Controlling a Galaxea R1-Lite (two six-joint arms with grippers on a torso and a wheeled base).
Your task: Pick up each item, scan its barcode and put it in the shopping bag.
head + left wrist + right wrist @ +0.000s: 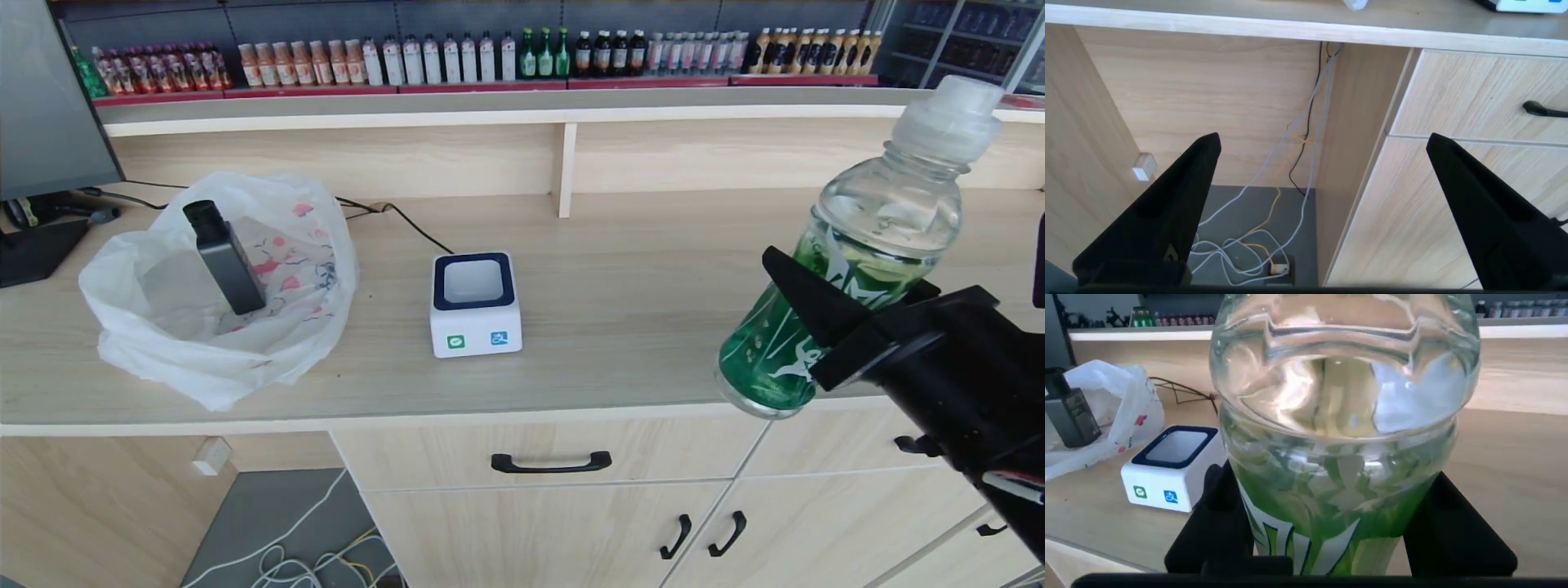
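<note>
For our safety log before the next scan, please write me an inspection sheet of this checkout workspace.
Surface: light wooden counter.
Job's things: clear plastic bottle with green label, in the air at right; white square scanner box mid-counter; white plastic shopping bag at left, dark grey flat bottle standing inside.
Clutter: nothing seen.
Grippers: right gripper, jaws shut on the bottle; left gripper, jaws open, low before the cupboard.
Cables: black cable behind scanner; white and yellow cables on floor.
Surroundings: shelf of drink bottles behind; dark monitor at left.

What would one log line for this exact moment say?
right gripper: shut on green bottle, held in air | left gripper: open, low before cabinet | shopping bag: dark bottle inside | scanner: beside bag
</note>
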